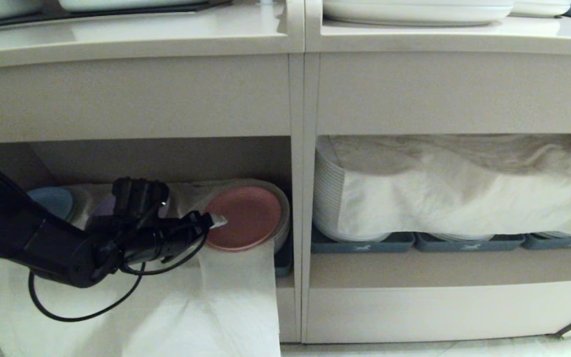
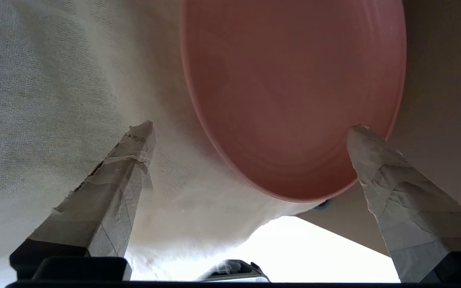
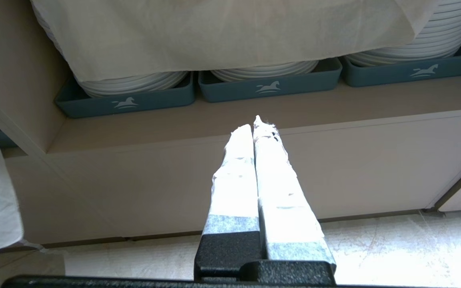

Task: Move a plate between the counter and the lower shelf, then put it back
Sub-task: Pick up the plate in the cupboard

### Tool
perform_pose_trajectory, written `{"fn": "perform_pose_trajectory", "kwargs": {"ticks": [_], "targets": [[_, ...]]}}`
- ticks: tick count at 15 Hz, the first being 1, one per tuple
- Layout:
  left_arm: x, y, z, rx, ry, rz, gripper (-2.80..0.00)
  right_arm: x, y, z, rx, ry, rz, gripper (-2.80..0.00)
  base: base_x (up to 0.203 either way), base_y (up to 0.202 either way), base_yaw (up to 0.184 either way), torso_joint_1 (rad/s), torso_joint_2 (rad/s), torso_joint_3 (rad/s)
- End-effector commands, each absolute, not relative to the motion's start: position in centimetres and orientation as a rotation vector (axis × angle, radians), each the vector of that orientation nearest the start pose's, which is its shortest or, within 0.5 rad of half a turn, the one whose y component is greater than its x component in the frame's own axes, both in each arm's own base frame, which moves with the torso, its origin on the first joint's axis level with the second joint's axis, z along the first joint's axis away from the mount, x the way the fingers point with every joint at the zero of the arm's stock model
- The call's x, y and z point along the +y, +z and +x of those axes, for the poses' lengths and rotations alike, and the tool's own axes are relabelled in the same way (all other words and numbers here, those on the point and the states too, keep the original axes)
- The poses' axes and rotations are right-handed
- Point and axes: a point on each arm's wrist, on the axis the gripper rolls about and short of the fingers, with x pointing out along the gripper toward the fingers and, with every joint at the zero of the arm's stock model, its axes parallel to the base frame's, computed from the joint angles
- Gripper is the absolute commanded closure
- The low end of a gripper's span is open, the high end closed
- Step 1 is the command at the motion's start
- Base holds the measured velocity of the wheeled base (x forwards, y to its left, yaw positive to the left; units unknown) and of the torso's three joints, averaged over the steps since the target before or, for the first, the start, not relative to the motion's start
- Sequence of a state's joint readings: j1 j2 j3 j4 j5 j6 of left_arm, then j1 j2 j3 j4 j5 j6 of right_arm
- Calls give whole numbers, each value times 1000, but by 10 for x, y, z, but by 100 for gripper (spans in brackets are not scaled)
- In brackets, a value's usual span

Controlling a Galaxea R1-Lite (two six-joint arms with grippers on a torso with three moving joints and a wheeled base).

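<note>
The pink plate lies on a stack of grey plates in the lower shelf, just left of the upright divider. My left gripper reaches into that cubby from the left and stands open at the plate's left rim. In the left wrist view the plate fills the space ahead of the left gripper. One taped fingertip is at the rim, the other over the white cloth. Nothing is gripped. The counter runs above. My right gripper is shut and empty, low before the right cubby.
The white cloth hangs down over the shelf's front. A blue plate sits at the cubby's far left. Right of the divider, tall white plate stacks under cloth stand in grey-blue trays. White plates rest on the counter.
</note>
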State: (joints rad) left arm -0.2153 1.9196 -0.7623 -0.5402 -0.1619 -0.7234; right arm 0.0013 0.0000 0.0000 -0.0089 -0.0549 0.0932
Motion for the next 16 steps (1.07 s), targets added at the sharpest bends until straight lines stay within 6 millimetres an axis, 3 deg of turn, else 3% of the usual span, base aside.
{"fn": "perform_pose_trajectory", "kwargs": {"ticks": [1,16], "targets": [[-74,93,320,721,-123,-679,-280,-1,76,-23,-12,-53,94,0,0,0,0,0,0,0],[-68,83,327,738,-101,-642,-280,-1,76,-23,-12,-53,94,0,0,0,0,0,0,0]]}}
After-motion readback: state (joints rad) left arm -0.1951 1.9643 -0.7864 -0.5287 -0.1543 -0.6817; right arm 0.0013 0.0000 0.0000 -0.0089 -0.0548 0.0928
